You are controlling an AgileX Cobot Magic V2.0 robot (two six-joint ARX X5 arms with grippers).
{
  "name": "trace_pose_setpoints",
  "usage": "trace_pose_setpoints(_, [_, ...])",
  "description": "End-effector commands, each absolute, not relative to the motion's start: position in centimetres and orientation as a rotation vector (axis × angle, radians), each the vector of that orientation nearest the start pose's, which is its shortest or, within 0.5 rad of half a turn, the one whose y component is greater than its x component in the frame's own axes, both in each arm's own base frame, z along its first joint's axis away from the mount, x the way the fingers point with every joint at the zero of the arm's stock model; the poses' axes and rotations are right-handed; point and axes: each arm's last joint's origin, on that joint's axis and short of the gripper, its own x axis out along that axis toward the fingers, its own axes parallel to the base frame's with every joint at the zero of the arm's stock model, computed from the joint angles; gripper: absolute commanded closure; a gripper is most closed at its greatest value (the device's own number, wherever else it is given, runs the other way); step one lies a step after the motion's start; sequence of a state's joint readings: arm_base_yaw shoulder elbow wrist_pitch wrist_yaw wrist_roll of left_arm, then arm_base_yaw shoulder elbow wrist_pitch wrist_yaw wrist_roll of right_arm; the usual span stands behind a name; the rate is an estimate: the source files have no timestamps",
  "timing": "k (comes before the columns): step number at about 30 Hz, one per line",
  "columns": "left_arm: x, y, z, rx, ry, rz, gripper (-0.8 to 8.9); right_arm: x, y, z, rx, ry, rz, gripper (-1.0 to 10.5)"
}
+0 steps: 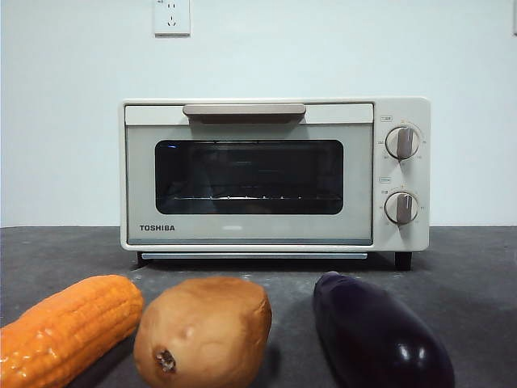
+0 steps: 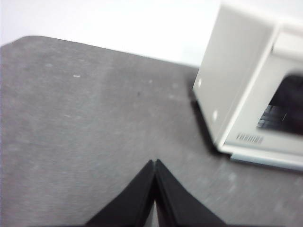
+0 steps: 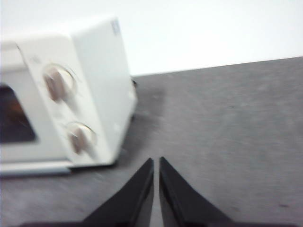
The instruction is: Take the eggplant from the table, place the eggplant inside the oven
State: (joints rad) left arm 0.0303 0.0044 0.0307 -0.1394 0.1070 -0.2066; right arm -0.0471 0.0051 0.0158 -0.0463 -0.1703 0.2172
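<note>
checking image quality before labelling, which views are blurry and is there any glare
Front view: sharp, with small highlights on the eggplant and reflections in the oven window. Left wrist view: soft, the oven's edges smeared, the left gripper dark against the table. Right wrist view: blurrier, the knobs smudged, the right gripper low.

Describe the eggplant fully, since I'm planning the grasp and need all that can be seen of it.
The eggplant is glossy dark purple, near black, with smooth skin showing small highlights. It is an elongated oval lying on its side on the table, one rounded end toward the oven, the other cut off by the picture's lower edge. It lies apart from the potato. Nothing grips it; neither wrist view shows it.
</note>
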Motion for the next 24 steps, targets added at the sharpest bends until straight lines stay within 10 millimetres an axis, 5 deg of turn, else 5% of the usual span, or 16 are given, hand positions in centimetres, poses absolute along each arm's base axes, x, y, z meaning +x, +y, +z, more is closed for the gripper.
trace_pose_setpoints(1, [9.7,0.0,15.5,-0.442,0.128,-0.054,8.10,9.7,0.1,16.8,0.420,0.023,0.163,9.4])
trace_pose_setpoints(8, [9.2,-0.4,17.5,-0.567,0.136,-0.198,8.09,9.0,0.3,18.8,0.548,0.046,0.189,9.4])
trace_pose_setpoints(24, [9.7,-0.5,27.9,-0.457,0.251,-0.221,8.09,6.6,0.5,30.4,0.472,0.184,0.187,9.4])
